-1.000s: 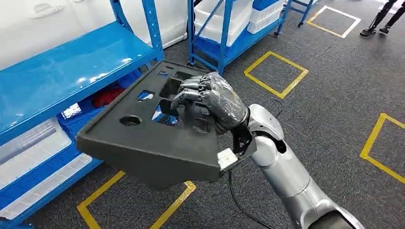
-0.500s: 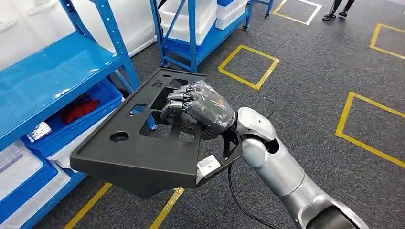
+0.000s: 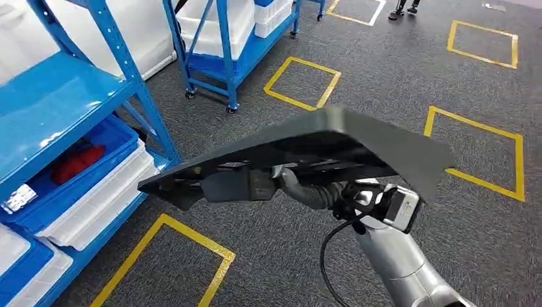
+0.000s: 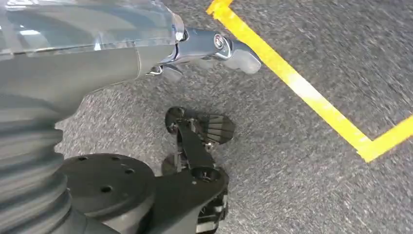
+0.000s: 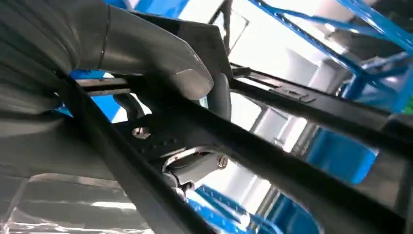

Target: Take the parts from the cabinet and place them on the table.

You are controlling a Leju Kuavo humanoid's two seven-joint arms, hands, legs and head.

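Panel has flipped since a second ago — black part (image 3: 319, 150) now sits above the right hand (image 3: 300, 188), underside toward the head camera, and the camera has swung right. Blue bin (image 3: 96, 150) on the rack (image 3: 128, 70) holds something red (image 3: 77, 163); white trays (image 3: 102, 204) sit below it. Right wrist view: thumb (image 5: 160, 63) clamped against the part's ribs. Left hand (image 4: 214, 46) hangs over the carpet (image 4: 316, 161) — open and empty.
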